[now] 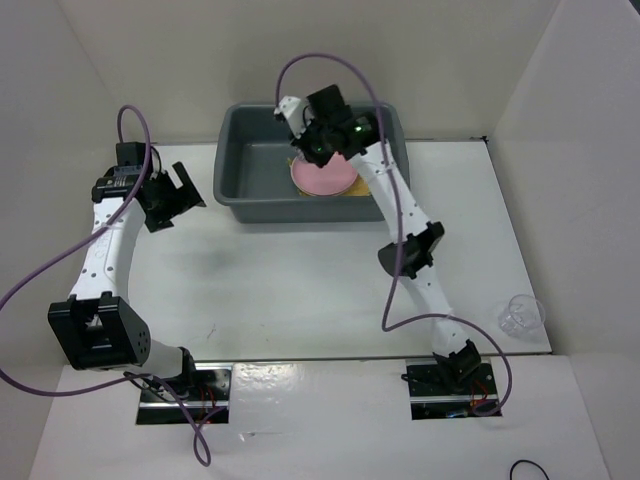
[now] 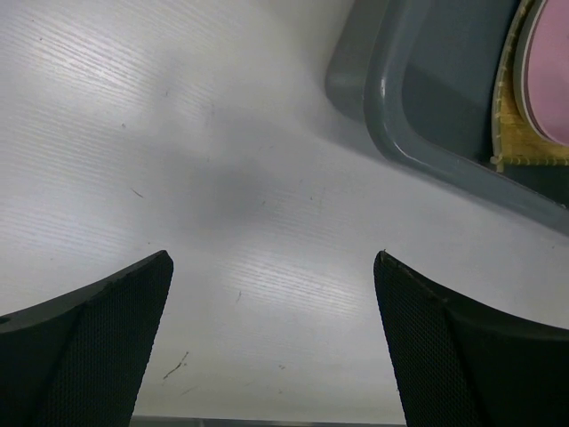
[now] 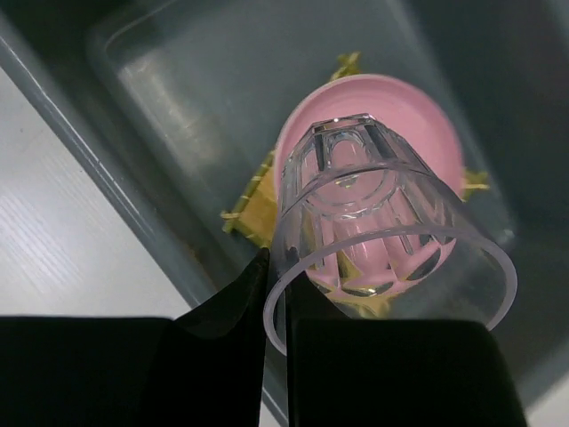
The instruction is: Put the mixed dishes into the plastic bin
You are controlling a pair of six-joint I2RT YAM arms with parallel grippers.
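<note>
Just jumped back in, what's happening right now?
The right gripper is pinching a clear plastic cup by its rim, holding it over the plastic bin. The pink plate already lies in there on the bamboo mat. The left gripper hangs open above the table, holding nothing. A second cup waits on the table at the right.

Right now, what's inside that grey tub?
A pink plate lies on a yellow mat, hiding all but the mat's edges. The right claw holds a clear cup over them. The arm hides part of the tub.
</note>
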